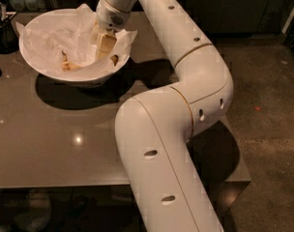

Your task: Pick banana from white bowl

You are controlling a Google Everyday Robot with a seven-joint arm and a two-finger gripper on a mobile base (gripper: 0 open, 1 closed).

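**The gripper (104, 46) inside the white bowl (50, 75)**

I found the gripper close to the bowl's right rim, above the crumpled paper (55, 33). The banana (74, 66) lay on the bowl's near inner slope, toward its middle. I could not tell whether the gripper was open or closed.

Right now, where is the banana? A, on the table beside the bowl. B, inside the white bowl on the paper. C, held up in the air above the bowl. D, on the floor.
B: the banana lies on the crumpled paper inside the bowl, and the tool is down in the bowl's right side, close to it.
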